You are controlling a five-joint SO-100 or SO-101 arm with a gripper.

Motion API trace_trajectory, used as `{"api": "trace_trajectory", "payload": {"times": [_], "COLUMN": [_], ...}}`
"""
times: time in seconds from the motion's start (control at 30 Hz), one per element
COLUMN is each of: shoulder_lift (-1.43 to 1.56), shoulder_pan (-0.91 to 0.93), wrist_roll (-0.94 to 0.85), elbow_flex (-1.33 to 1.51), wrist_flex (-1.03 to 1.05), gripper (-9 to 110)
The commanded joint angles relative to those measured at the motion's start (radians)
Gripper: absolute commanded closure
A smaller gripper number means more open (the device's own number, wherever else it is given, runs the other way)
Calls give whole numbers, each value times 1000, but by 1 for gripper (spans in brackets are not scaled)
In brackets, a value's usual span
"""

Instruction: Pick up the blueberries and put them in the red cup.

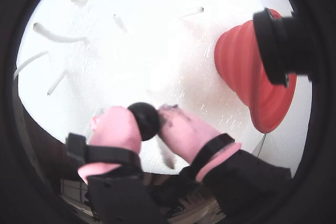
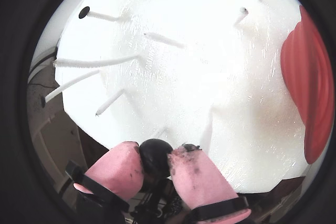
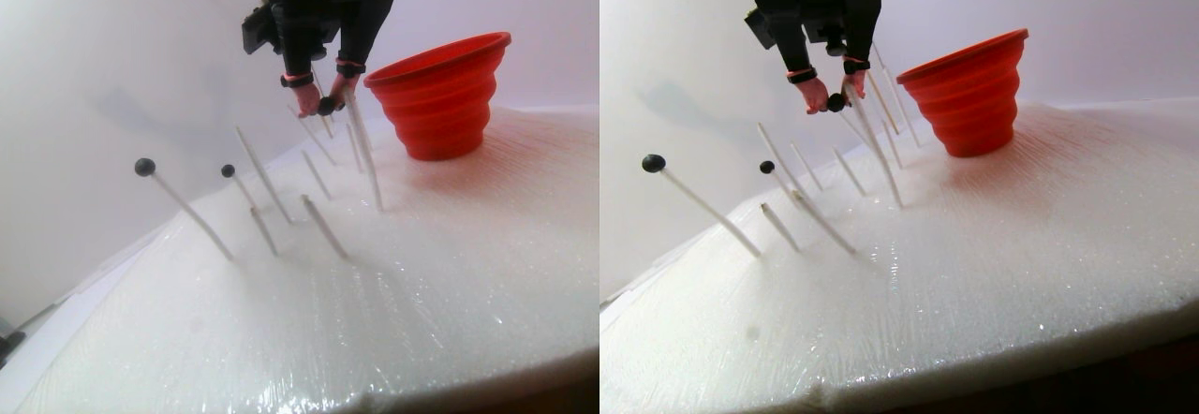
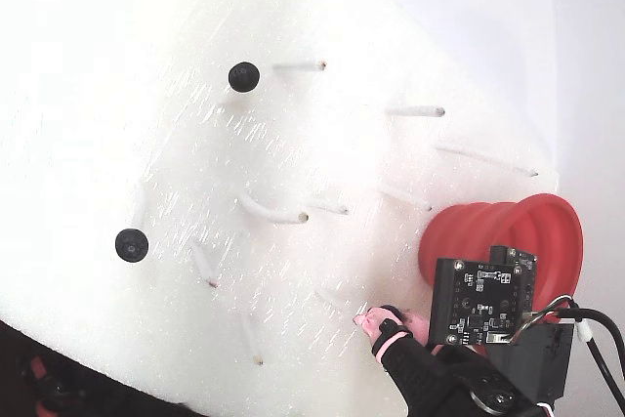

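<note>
I see the gripper (image 1: 148, 124) clamped on one blueberry (image 1: 145, 120), its pink fingers (image 2: 116, 167) pinching the ball from both sides, held in the air just beside the red cup (image 3: 440, 96). The cup stands upright on the white foam pad (image 3: 450, 273). Thin white pegs (image 3: 367, 161) rise tilted between the gripper and the cup's near side, crowding the way. The stereo pair shows what the wrist views miss: two more blueberries (image 3: 144, 167) perched on peg tips, well away from the cup. The fixed view shows them (image 4: 243, 76) from above, far from the cup (image 4: 469, 222), which a circuit board (image 4: 482, 302) on the arm partly hides.
</note>
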Motion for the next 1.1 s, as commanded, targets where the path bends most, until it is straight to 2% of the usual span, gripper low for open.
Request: {"api": "trace_trajectory", "payload": {"times": [0.0, 1.07], "shoulder_lift": [60, 80], "shoulder_pan": [8, 110], "wrist_roll": [6, 63], "elbow_flex": [-71, -227], "wrist_flex": [6, 11], "gripper": [92, 92]}}
